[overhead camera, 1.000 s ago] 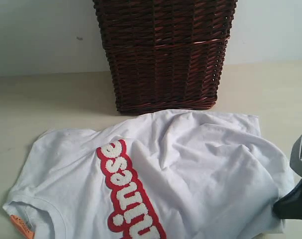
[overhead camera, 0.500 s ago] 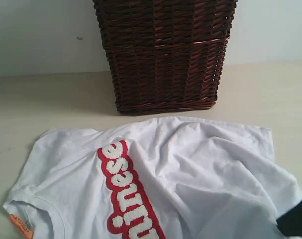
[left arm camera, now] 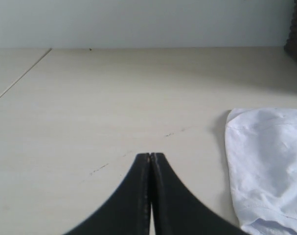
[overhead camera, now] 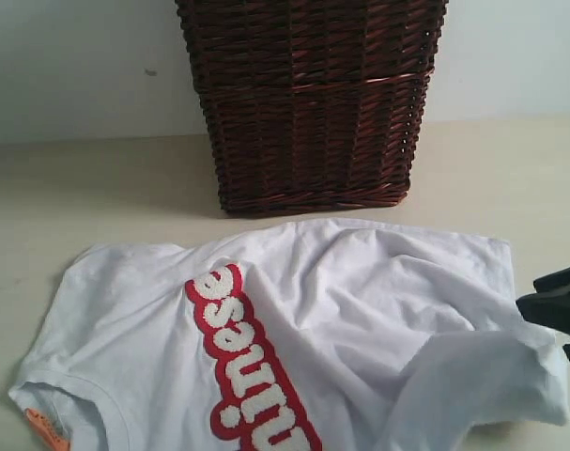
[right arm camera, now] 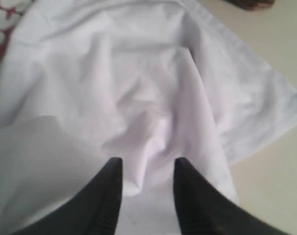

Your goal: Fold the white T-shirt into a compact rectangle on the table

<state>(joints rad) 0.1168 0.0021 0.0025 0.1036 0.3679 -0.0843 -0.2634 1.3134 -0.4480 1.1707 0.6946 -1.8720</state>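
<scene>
My right gripper (right arm camera: 147, 162) jaws apart over wrinkled white cotton T-shirt (overhead camera: 360, 301); left gripper (left arm camera: 150, 155) pinched closed, empty. Likely flattening step; next needs hem grasp.

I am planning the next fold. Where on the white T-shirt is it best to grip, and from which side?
On the white T-shirt, probably the bunched ridge near its right edge, approached from the right, where the open right end effector straddles it. That cloth stands up off the table; elsewhere it lies flatter.
</scene>
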